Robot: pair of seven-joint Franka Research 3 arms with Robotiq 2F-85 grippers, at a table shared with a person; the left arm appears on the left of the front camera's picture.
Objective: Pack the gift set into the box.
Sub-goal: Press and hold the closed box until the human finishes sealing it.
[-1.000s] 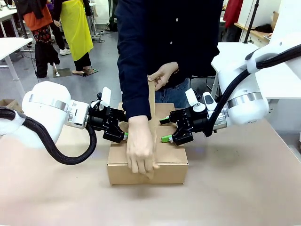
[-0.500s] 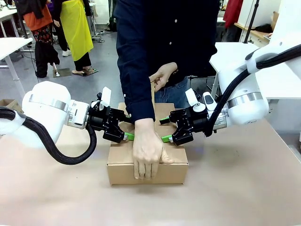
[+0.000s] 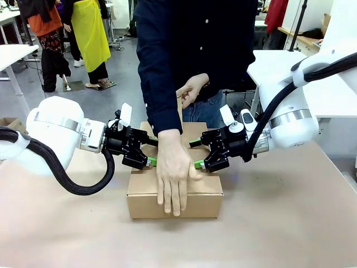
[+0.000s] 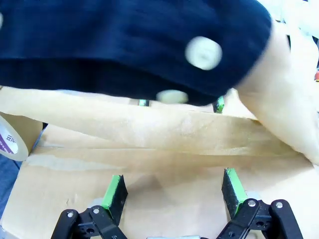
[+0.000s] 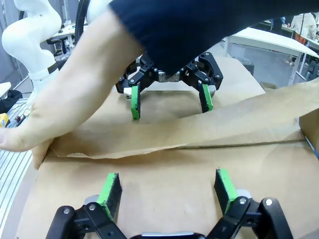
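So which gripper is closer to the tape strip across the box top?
About even. Left gripper and right gripper face each other, open over the box, with the tape strip between them.

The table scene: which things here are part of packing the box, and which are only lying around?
Part of the job: the box, flaps closed; brown tape strip along its seam; the person's hand pressing it; left gripper and right gripper, both open over the lid.

Also part of the job: tape roll, held by the person at the box's back edge.
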